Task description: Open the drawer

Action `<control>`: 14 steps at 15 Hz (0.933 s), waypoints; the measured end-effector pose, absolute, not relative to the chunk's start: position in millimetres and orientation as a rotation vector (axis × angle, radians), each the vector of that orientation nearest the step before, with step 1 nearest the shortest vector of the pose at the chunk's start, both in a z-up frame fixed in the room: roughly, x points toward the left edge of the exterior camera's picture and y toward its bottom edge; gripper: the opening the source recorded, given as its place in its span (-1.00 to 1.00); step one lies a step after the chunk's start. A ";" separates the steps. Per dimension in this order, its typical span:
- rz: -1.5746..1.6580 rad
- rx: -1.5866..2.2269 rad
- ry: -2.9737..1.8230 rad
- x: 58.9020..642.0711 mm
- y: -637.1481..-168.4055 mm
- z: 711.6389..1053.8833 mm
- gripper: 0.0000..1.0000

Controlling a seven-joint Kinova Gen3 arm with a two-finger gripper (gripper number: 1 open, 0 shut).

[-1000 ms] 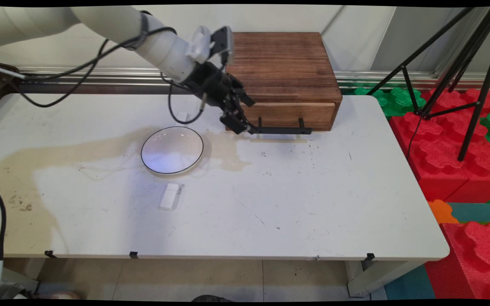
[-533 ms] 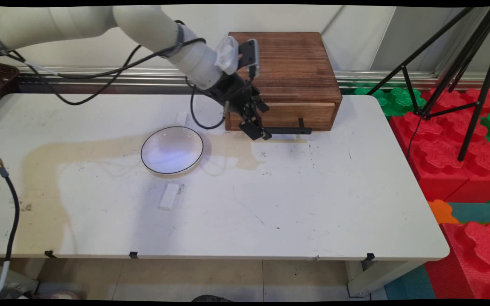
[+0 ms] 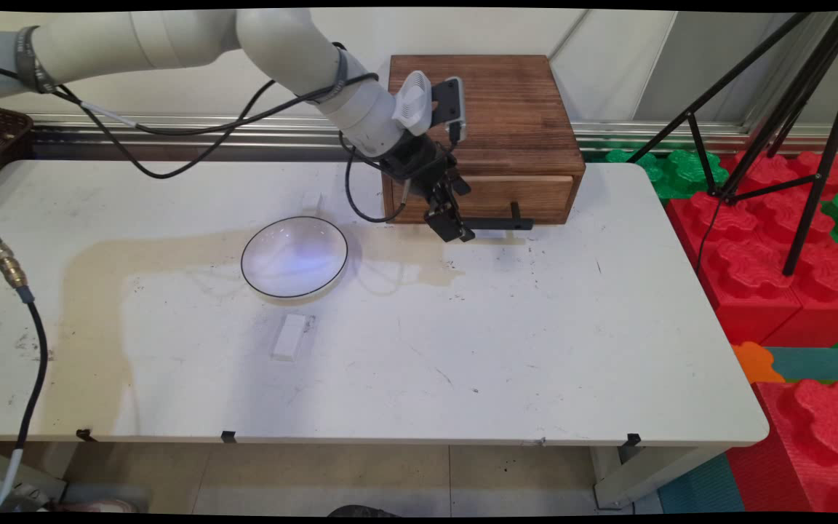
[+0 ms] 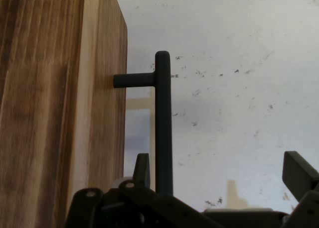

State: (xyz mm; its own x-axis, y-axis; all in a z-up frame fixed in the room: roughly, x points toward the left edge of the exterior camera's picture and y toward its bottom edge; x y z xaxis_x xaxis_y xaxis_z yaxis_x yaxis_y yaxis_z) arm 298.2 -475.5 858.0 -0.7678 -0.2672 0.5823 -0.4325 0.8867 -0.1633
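A brown wooden box (image 3: 488, 109) with a drawer (image 3: 517, 195) stands at the table's back. The drawer looks pushed in and carries a long black bar handle (image 3: 499, 223). My gripper (image 3: 455, 231) is at the left part of that handle. In the hand view the handle (image 4: 162, 123) runs up between my fingers, close to the left finger (image 4: 142, 167) and far from the right one (image 4: 299, 172). The gripper (image 4: 219, 171) is open and does not clamp the bar. The drawer front (image 4: 60, 113) fills the left of the hand view.
A white plate with a dark rim (image 3: 294, 256) lies left of the gripper, and a small white block (image 3: 289, 336) lies in front of it. Another small white piece (image 3: 310, 201) stands behind the plate. A black tripod (image 3: 790, 109) and red foam blocks (image 3: 790, 262) are off the table's right end.
The arm has swung to the right, carrying the gripper from the left end of the drawer handle further along the bar.
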 end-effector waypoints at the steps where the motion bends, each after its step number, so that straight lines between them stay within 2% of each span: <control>1: 0.389 0.503 -2.490 296.6 -477.9 856.1 1.00; 14: 0.347 0.487 -2.549 284.5 -498.2 822.6 1.00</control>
